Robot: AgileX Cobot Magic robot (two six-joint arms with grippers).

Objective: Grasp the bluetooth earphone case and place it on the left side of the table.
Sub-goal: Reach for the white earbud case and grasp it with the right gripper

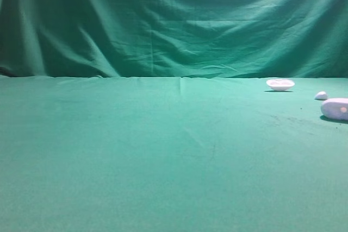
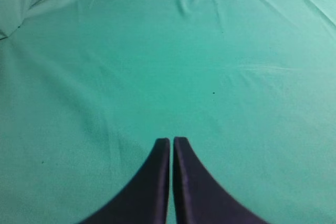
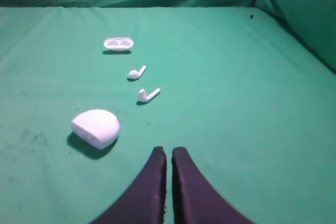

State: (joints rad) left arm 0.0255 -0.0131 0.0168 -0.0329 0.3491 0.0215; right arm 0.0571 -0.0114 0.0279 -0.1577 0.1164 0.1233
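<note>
- Your right end effector (image 3: pixel 169 153) hovers pressed together, empty, just short of the bluetooth earphone case (image 3: pixel 95 127).
- Left end effector (image 2: pixel 171 142), also pressed together, waits over bare bench (image 2: pixel 157 51).
- Case lies near the bench's right edge, ungrasped.

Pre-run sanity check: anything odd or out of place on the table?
Yes. The white glossy earphone case lies apart from a shallow white oval tray, with two loose white earbuds scattered on the green cloth table between them. Nothing looks damaged.

one earphone case (image 3: pixel 95 127), two earbuds (image 3: pixel 137 72), one white tray (image 3: pixel 118 43), two claws (image 3: pixel 169 153)
</note>
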